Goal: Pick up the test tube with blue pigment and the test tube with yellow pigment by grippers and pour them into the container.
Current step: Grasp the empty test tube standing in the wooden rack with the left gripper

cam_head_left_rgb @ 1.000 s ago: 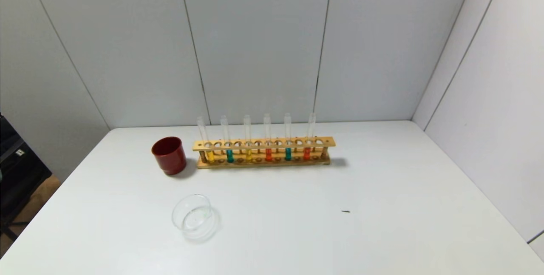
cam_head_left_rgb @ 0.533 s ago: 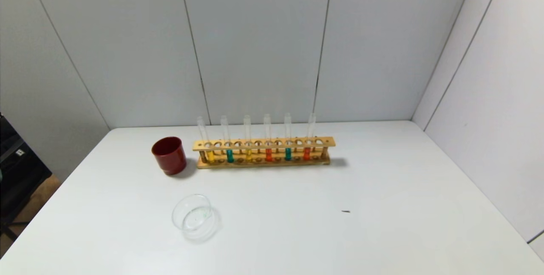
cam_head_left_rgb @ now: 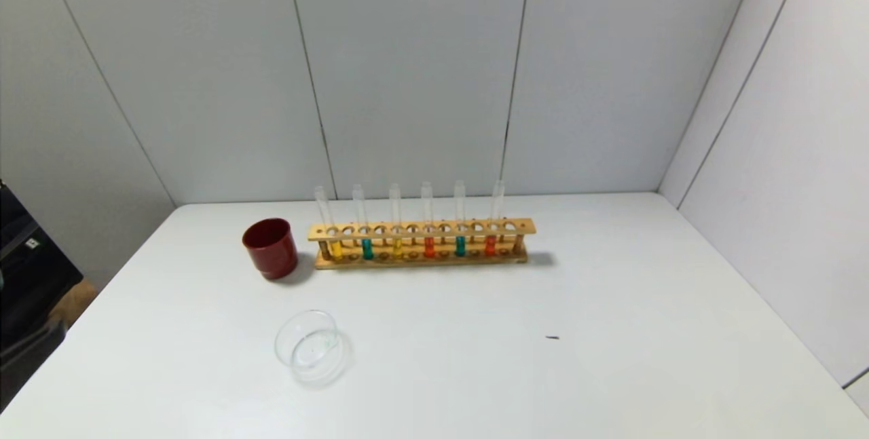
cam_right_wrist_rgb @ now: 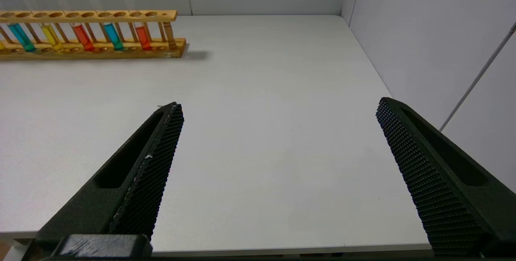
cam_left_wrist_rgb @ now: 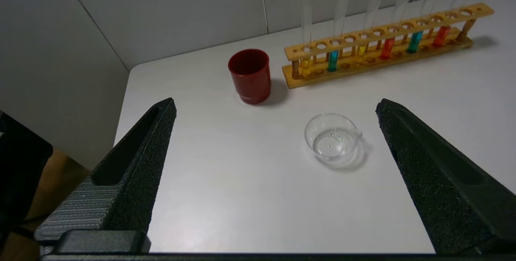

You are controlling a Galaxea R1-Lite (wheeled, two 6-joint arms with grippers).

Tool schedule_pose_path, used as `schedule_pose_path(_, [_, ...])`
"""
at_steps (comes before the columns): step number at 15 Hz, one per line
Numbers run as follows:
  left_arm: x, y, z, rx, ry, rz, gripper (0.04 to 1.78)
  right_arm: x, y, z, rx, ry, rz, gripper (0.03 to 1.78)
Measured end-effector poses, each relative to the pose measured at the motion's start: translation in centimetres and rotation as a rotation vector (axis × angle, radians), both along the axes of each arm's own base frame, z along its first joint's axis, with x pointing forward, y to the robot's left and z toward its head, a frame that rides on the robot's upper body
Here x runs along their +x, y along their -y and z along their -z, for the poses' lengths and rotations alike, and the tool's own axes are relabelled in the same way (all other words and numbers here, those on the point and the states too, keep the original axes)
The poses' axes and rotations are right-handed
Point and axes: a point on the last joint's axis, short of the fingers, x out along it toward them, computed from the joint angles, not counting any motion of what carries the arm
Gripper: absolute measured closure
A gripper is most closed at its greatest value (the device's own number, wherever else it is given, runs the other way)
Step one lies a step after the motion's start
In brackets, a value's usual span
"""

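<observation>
**Tubes stand upright in rack as left gripper moves and right one waits, fingers spread**

The blue tube (cam_head_left_rgb: pixel 366 239), a thin round-bottomed glass cylinder with a short column of teal liquid, stands in the wooden rack (cam_head_left_rgb: pixel 421 228), long axis vertical, mouth up. Just beside it, at the rack's end nearest the cup, the yellow tube (cam_head_left_rgb: pixel 334 241) stands a little tilted, its mouth also up. A second yellow tube (cam_head_left_rgb: pixel 397 242), two orange-red tubes (cam_head_left_rgb: pixel 428 243) and a second teal tube (cam_head_left_rgb: pixel 460 242) fill further holes along the same row. The rack is pale wood, a long bar drilled with round holes above a base strip.

The container (cam_left_wrist_rgb: pixel 332 138), a shallow round dish of clear glass, sits on the white table (cam_head_left_rgb: pixel 611 303), ahead of the left gripper (cam_left_wrist_rgb: pixel 276 109) and between its two spread fingers (cam_left_wrist_rgb: pixel 133 164) in the wrist view, nearer than the rack and well apart from it. A dark red cup (cam_left_wrist_rgb: pixel 250 74), opaque and smooth, stands just beside the rack's end.

The right gripper (cam_right_wrist_rgb: pixel 278 107) hangs over bare table, its textured black fingers (cam_right_wrist_rgb: pixel 141 172) likewise released and holding nothing; the rack's other end lies well ahead of it, off to one side.
</observation>
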Motion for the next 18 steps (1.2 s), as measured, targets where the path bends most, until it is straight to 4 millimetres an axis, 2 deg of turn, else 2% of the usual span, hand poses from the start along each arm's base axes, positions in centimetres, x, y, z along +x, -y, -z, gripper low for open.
schedule_pose_path(2, [5.5,0.1,-2.1,-0.007,-0.031,0.006,0.07,0.0,0.0,0.0,0.000,0.000,0.000,0.06])
schedule_pose_path(4, [11.3,0.2,-2.9,-0.030,-0.067,0.011,0.07,0.0,0.0,0.0,0.000,0.000,0.000,0.06])
schedule_pose_path(7, [19.8,0.8,-1.9,-0.094,-0.119,0.024,0.07,0.0,0.0,0.0,0.000,0.000,0.000,0.06])
schedule_pose_path(10, [26.4,2.0,0.9,-0.133,-0.135,0.053,0.07,0.0,0.0,0.0,0.000,0.000,0.000,0.06])
schedule_pose_path(11, [28.0,2.5,1.7,-0.149,-0.130,0.065,0.07,0.0,0.0,0.0,0.000,0.000,0.000,0.06])
schedule_pose_path(13, [29.9,3.5,3.2,-0.174,-0.151,0.084,0.07,0.0,0.0,0.0,0.000,0.000,0.000,0.06])
schedule_pose_path(18, [31.8,4.5,5.9,-0.171,-0.215,0.098,0.07,0.0,0.0,0.0,0.000,0.000,0.000,0.06])
